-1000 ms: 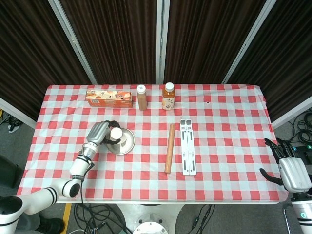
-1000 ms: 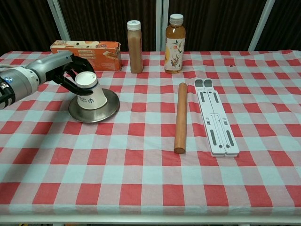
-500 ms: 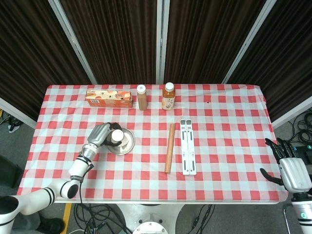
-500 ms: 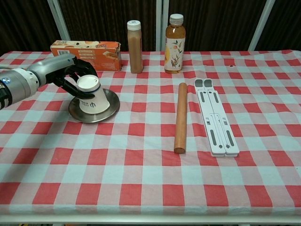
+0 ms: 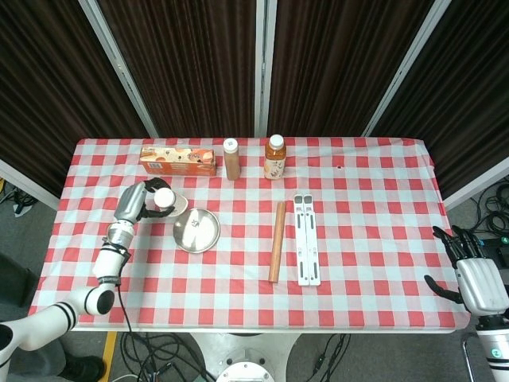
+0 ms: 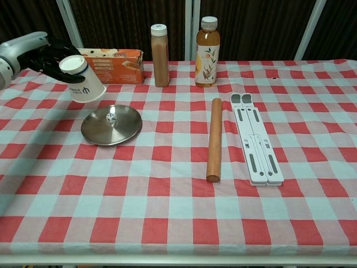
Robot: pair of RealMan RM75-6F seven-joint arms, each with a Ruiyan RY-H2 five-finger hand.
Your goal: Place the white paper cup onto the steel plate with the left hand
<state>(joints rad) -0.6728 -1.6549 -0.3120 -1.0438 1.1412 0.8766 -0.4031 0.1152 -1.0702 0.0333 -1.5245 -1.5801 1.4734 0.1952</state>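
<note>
My left hand (image 6: 40, 53) grips the white paper cup (image 6: 81, 79), upside down and tilted, in the air up and to the left of the steel plate (image 6: 126, 129). In the head view the cup (image 5: 167, 199) is past the far-left rim of the plate (image 5: 205, 239), with the hand (image 5: 134, 200) on its left side. A small white die (image 6: 111, 118) lies on the plate. My right hand (image 5: 475, 271) hangs off the table's right front corner, fingers apart and holding nothing; only the head view shows it.
An orange carton (image 6: 111, 57), a brown spice jar (image 6: 160, 55) and a juice bottle (image 6: 207, 51) stand along the back. A wooden rolling pin (image 6: 214, 139) and a white folding stand (image 6: 256, 144) lie right of the plate.
The left hand has lifted the upside-down cup off the plate and carried it up and to the left. A small die that the cup covered now shows on the plate.
</note>
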